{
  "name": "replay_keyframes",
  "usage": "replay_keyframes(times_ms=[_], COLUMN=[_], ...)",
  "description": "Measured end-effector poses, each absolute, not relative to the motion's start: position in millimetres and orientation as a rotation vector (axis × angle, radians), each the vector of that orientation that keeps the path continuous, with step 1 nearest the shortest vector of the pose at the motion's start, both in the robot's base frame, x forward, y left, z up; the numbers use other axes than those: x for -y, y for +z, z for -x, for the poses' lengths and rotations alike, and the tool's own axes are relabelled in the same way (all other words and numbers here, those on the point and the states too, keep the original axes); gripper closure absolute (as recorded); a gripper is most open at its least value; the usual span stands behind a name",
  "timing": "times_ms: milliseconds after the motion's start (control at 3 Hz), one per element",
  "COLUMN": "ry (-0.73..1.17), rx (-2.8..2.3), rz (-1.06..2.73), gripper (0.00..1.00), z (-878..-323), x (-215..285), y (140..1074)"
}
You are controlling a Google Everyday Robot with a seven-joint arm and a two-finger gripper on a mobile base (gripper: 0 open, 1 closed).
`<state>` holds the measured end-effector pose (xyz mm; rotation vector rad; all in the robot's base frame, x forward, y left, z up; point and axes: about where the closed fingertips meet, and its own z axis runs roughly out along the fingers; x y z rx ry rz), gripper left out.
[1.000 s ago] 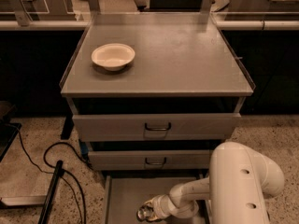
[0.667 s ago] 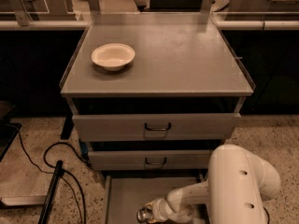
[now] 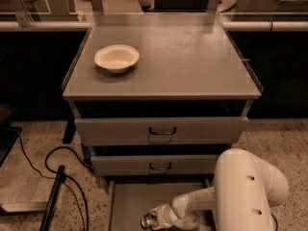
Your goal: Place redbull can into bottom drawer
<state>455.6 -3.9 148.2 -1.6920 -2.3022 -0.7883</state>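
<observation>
Dim, warm overhead light falls on the grey metal cabinet top (image 3: 183, 57). The white gripper (image 3: 153, 219) lies shadowed in the grey bottom drawer (image 3: 127, 201).

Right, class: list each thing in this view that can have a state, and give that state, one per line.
bottom drawer: pulled open, bare floor showing.
middle drawer: shut.
top drawer: shut.
redbull can: lying sideways at the gripper's tip, within the open bottom drawer.
gripper: low inside the bottom drawer, at the can.
white bowl: upright, looks empty, on the cabinet top.

no legible text, hand (image 3: 154, 218) in bottom drawer (image 3: 129, 202), can (image 3: 146, 221) markings seemingly unreadable
</observation>
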Motion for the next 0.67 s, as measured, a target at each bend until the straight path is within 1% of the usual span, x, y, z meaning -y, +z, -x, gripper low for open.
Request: replay_keyframes(times_ms=[333,667], ry=[-0.788,-0.788], rx=[2.302,2.302], rz=[1.692,1.692], gripper=[0.57,0.36], z=[-455.6,-455.6], x=[3.9,3.9], y=[148.2,148.2])
